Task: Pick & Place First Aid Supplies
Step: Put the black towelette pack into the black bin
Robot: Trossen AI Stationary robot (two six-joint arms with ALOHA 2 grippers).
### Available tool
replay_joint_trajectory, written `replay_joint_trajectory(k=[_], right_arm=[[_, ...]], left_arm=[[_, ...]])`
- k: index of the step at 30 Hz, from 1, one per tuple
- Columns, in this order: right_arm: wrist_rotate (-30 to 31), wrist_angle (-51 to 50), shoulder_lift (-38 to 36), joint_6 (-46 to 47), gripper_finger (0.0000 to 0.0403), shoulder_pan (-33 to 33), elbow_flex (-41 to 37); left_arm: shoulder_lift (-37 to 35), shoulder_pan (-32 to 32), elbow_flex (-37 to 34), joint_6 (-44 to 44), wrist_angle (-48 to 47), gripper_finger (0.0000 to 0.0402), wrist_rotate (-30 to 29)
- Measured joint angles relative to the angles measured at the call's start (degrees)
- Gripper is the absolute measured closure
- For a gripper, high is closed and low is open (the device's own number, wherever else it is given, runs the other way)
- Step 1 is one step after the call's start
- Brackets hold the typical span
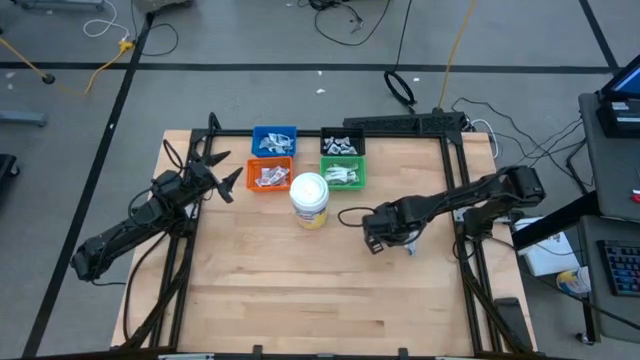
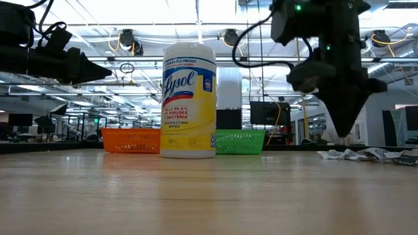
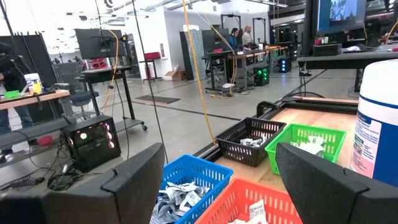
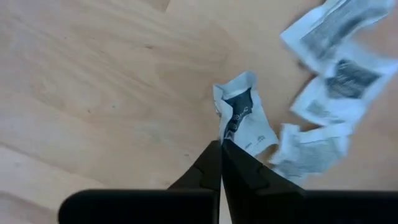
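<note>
My right gripper [image 4: 221, 148] points down over the right half of the table [image 1: 300, 290], shut on one crumpled white packet with a dark mark [image 4: 241, 115]. Several more first aid packets [image 4: 329, 81] lie flat on the wood beside it, and the low view shows them as a small heap [image 2: 366, 155]. My left gripper [image 3: 221, 155] waits open and level at the table's left edge [image 1: 228, 182], facing the bins, with nothing between its fingers. My right gripper pinches the crumpled packet by its near edge [image 4: 229, 134] between its two fingertips, coming from above and pointing down. The packet sticks out beyond the tips, folded and creased. Whether it is clear of the table I cannot tell.
Four small bins stand at the far middle: blue [image 1: 274, 140], black [image 1: 342, 143], orange [image 1: 270, 176] and green [image 1: 343, 174], each with packets inside. A white-lidded jar with a yellow label [image 1: 310, 198] stands upright just in front of them, between the bins and my right gripper.
</note>
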Motion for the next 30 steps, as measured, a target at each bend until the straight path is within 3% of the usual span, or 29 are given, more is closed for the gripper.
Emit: replay_joint_trajectory(k=[11,19,30], right_arm=[[1.2,-10.5,-0.2,-22.3,0.0402,-4.8,7.5],[3.3,-10.1,3.4,-43.2,0.0403,-16.8,15.4],[3.3,-7.7,15.5,-68.9,0.0403,-31.6,31.2]], left_arm=[[0.0,0.0,0.0,0.0,0.0,0.0091,0.0],[0.0,0.0,0.0,0.0,0.0,0.0092,0.0],[0.0,0.0,0.0,0.0,0.0,0.0091,0.0]])
